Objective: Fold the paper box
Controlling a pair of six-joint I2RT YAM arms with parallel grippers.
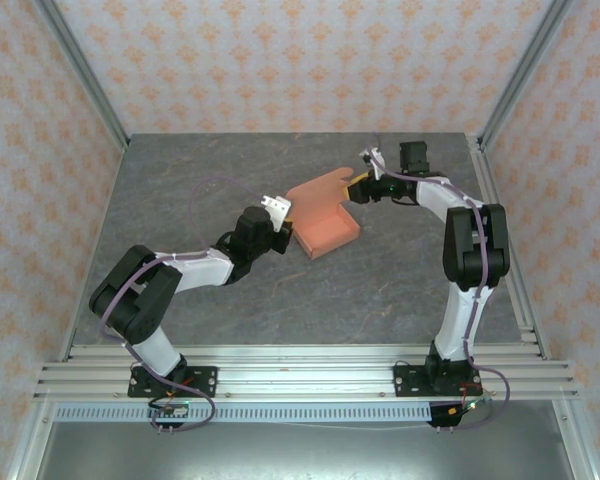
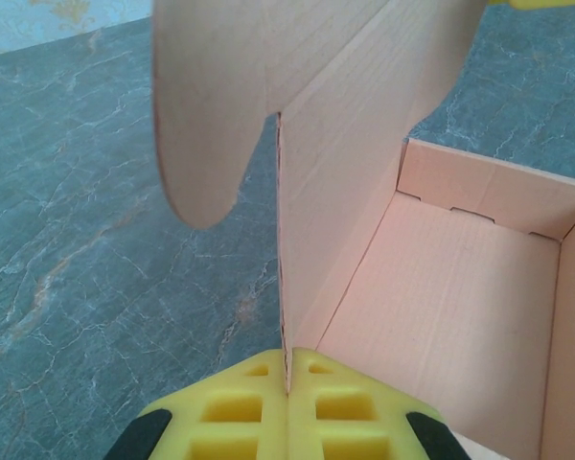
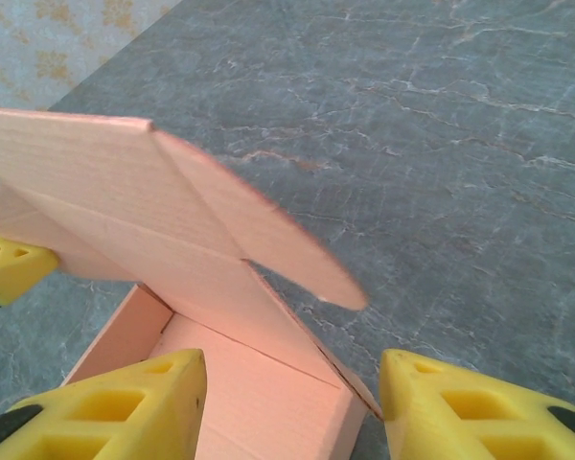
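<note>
Paper box (image 1: pixel 325 228) sits on the grey tabletop (image 1: pixel 200 180), just right of centre in the top view. Tray is formed; lid panel (image 3: pixel 125 192) is raised, tilting toward the upper right.

Left hand (image 1: pixel 278 210) is at the box's left edge. Left wrist view: its yellow pads (image 2: pixel 240 412) are clenched on the upright wall, cardboard pinched between them. A rounded tab (image 2: pixel 206 144) hangs at upper left of that frame.

Right hand (image 1: pixel 365 186) is at the lid's right end. Right wrist view: its fingers (image 3: pixel 105 407) stand wide apart, released, at the bottom corners of the frame with the tray between them.
</note>
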